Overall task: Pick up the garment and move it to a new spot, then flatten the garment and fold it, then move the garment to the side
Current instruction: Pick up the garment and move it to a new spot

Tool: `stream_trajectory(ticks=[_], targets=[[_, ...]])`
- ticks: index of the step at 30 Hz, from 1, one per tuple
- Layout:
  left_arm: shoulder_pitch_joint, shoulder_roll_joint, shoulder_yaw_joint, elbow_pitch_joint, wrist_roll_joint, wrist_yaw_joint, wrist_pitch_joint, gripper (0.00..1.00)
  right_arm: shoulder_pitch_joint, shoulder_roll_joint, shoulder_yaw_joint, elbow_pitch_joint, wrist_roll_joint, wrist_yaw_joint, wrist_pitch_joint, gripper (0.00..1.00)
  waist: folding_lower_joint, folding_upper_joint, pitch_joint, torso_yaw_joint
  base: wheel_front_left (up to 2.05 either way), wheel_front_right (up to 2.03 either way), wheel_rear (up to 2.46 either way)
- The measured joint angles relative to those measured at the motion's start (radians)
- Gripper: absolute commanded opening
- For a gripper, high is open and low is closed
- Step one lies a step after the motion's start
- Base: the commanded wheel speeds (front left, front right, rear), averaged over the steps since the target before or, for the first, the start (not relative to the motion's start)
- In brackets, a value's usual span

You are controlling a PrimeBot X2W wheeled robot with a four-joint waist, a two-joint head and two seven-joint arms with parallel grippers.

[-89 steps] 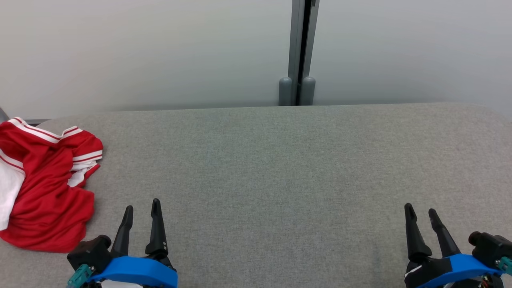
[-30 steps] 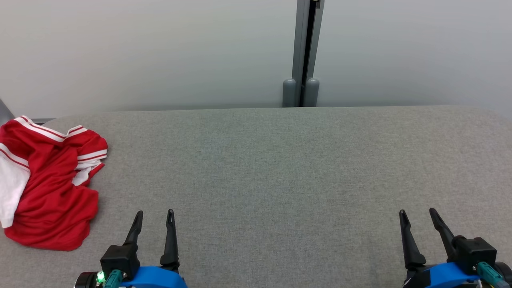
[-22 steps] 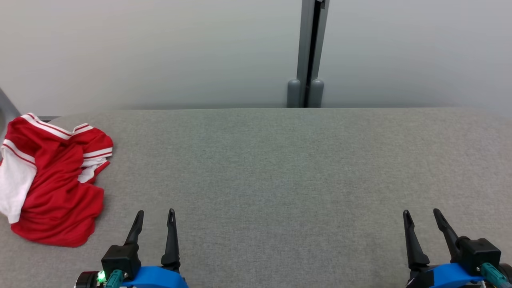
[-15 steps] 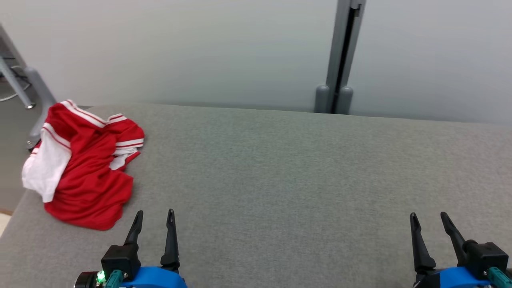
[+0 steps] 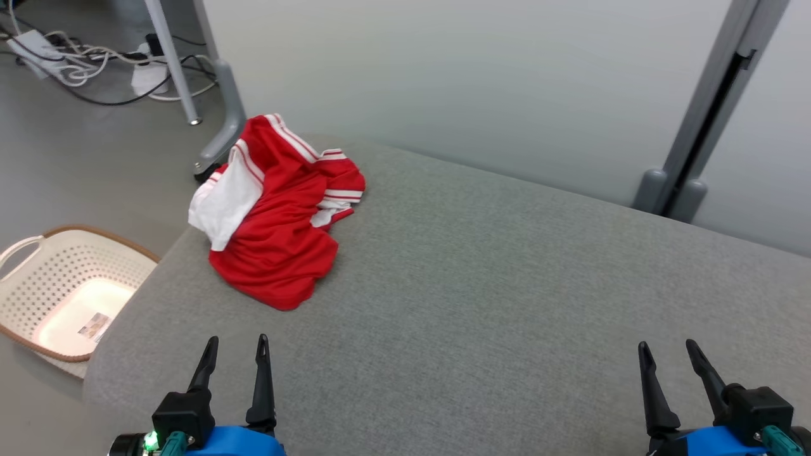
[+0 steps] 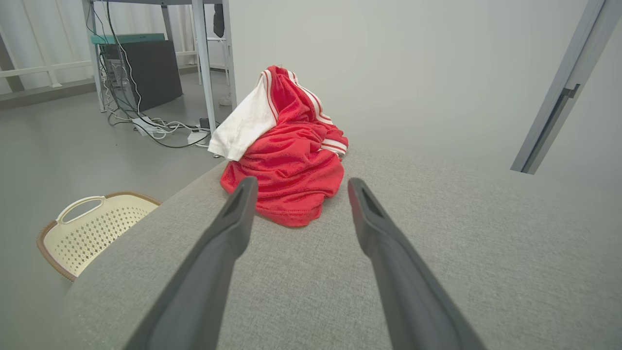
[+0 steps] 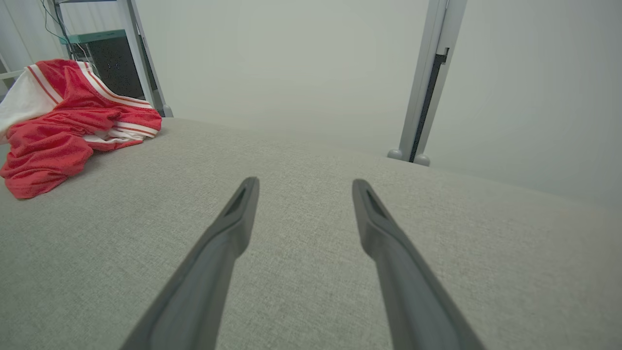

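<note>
Garment (image 5: 279, 234) is lying crumpled at the far left corner of the grey table (image 5: 507, 285); left gripper (image 5: 236, 342) and right gripper (image 5: 666, 347) are hovering wide open, empty — the left is still short of the garment.

Wide bare grey upholstered surface (image 5: 481, 297) ahead, one heap at its far left corner.
Open run of fabric from right gripper (image 5: 666, 344) up to the pale wall panel (image 5: 443, 76), grey post (image 5: 709, 107) standing at the far edge. Ahead of left gripper (image 5: 237, 338), fingers spread like the right's, a bare strip, then the crumpled red-and-white garment (image 5: 279, 240) heaped across the corner, metal table leg (image 5: 222, 107) just behind it. Off the left edge, lower down, perforated cream laundry basket (image 5: 57, 278) and cables (image 5: 95, 57) on the floor (image 5: 76, 164).
</note>
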Motion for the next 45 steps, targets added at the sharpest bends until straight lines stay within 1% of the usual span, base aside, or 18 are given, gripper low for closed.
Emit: stream_trajectory(ticks=[6, 9, 14, 23, 28, 33, 35, 37, 39, 42, 45], targets=[[0.006, 0.008, 0.002, -0.005, -0.006, 0.002, -0.001, 1.00, 0.000, 0.000, 0.013, 0.001, 0.006, 0.000, 0.000, 1.00, 0.0000, 0.0000, 0.007, 0.090, 0.00, 0.00, 0.00], [0.011, 0.013, 0.007, -0.012, -0.008, 0.005, -0.003, 1.00, -0.002, 0.000, 0.028, -0.001, 0.006, 0.000, 0.003, 1.00, -0.0001, 0.0000, 0.021, 0.113, 0.00, 0.00, 0.00], [0.016, 0.011, 0.009, -0.025, -0.015, 0.017, -0.010, 1.00, -0.016, 0.000, 0.043, 0.006, 0.001, 0.000, 0.007, 1.00, 0.0000, 0.0000, 0.044, 0.128, 0.00, 0.00, 0.00], [0.024, 0.024, 0.001, -0.033, -0.014, 0.021, -0.007, 1.00, -0.023, 0.000, 0.039, 0.013, 0.001, 0.000, 0.004, 1.00, 0.0000, 0.0000, 0.047, 0.126, 0.00, 0.00, 0.00], [-0.028, 0.040, 0.011, -0.083, -0.024, 0.018, 0.024, 1.00, -0.016, 0.000, 0.027, 0.007, 0.006, 0.000, 0.004, 1.00, -0.0003, 0.0000, 0.055, 0.118, 0.00, 0.00, 0.00], [-0.150, 0.086, 0.048, -0.181, -0.060, -0.008, 0.091, 1.00, -0.018, 0.000, 0.014, -0.018, 0.006, 0.000, 0.008, 1.00, -0.0002, 0.0000, 0.093, 0.098, 0.00, 0.00, 0.00], [-0.213, 0.113, 0.076, -0.203, -0.082, -0.018, 0.133, 1.00, -0.026, 0.000, 0.019, -0.028, 0.005, 0.000, 0.009, 1.00, -0.0002, 0.0000, 0.116, 0.085, 0.00, 0.00, 0.00], [-0.276, 0.157, 0.097, -0.204, -0.093, -0.027, 0.189, 1.00, -0.040, 0.000, 0.024, -0.044, 0.002, 0.000, 0.014, 1.00, -0.0001, 0.0000, 0.146, 0.065, 0.00, 0.00, 0.00], [-0.337, 0.205, 0.120, -0.187, -0.105, -0.043, 0.241, 1.00, -0.058, 0.000, 0.029, -0.059, -0.002, 0.000, 0.016, 1.00, -0.0001, 0.0000, 0.183, 0.039, 0.00, 0.00, 0.00], [-0.427, 0.261, 0.166, -0.136, -0.142, -0.066, 0.296, 1.00, -0.087, 0.001, 0.047, -0.085, -0.009, 0.000, 0.026, 1.00, 0.0001, 0.0000, 0.247, -0.009, 0.00, 0.00, 0.00], [-0.495, 0.294, 0.202, -0.059, -0.207, -0.095, 0.365, 1.00, -0.113, 0.000, 0.047, -0.110, -0.024, 0.000, 0.036, 1.00, 0.0001, 0.0000, 0.312, -0.057, 0.00, 0.00, 0.00]])
